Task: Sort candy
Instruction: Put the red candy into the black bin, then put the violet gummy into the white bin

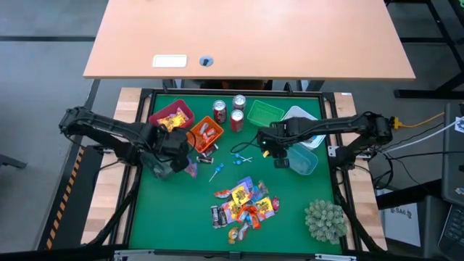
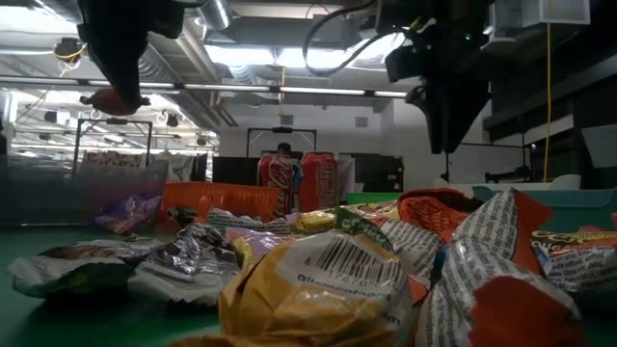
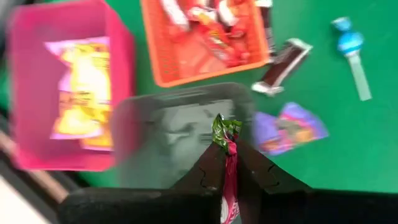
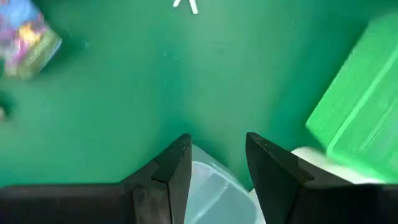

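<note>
Left hand (image 3: 225,163) pinches a red-and-green wrapped candy (image 3: 227,140) above a grey bin (image 3: 168,134), beside pink bin (image 3: 118,43) and orange bin (image 3: 205,59). Right hand (image 4: 217,163) open, empty, over clear tub (image 1: 304,158). Candy pile (image 1: 243,206) mid tabletop (image 1: 290,217), free green around it. Wrapper print blurred; soda can (image 1: 228,112) label reads Coca-Cola.

Candy: mixed wrapped pile (image 1: 243,206) heaped on green surface; yellow packs (image 3: 84,93) in pink bin; red pieces (image 3: 208,31) in orange bin; white-stick lollipops (image 1: 217,171) loose mid-surface.
</note>
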Controlling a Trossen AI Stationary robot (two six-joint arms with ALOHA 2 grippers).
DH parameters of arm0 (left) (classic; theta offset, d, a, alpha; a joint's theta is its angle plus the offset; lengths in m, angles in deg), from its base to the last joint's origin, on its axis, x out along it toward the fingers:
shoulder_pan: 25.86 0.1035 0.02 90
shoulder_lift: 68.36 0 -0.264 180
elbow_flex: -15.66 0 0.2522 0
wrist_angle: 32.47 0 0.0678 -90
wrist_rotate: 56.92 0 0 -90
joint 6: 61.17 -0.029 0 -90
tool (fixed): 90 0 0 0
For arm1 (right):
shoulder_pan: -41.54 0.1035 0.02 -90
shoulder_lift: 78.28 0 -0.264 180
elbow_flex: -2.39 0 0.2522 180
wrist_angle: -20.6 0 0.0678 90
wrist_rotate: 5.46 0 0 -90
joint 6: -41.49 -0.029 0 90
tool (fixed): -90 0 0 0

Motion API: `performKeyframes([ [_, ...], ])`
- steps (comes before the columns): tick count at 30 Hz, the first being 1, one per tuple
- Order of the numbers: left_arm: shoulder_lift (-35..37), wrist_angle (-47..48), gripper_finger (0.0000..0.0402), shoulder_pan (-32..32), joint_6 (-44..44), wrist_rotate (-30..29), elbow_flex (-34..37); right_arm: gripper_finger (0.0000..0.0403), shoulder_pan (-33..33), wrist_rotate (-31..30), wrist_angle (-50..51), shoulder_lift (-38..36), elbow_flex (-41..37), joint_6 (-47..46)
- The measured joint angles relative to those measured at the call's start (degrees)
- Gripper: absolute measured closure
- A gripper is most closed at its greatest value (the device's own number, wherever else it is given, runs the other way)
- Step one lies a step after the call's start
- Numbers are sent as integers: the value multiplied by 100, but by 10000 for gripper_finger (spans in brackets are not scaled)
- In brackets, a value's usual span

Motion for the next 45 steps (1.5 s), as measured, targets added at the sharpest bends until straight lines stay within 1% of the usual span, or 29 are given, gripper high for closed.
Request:
performKeyframes([
  [3,-4,233,370,-2,-370,-170,0,251,3,6,-28,0,-25,-865],
  [6,-7,440,348,-2,-548,-224,0,251,3,5,-172,0,-23,-1263],
  [11,-7,426,310,-21,-599,-224,0,251,-1,4,-722,0,-23,-1178],
  [15,-7,-116,292,-96,-474,-219,0,251,-3,2,-1070,0,-23,-630],
  [20,-34,-1214,287,-255,-547,-219,0,251,-3,2,-1285,0,-23,186],
  [23,-77,-1758,287,-357,-658,-175,0,251,-1,1,-1349,0,-23,201],
  [25,-145,-1963,287,-416,-665,-20,0,251,-1,5,-1367,0,-23,146],
  [28,-285,-1945,287,-555,-676,149,23,251,-1,56,-1440,2,-22,141],
  [33,-640,-1938,287,-762,-971,250,205,251,-1,102,-1625,2,-20,135],
  [40,-1344,-1930,287,-870,-1862,251,286,251,-1,106,-1693,4,-20,126],
  [45,-1920,-1936,287,-859,-2262,244,286,251,-1,108,-1723,7,-20,126],
])
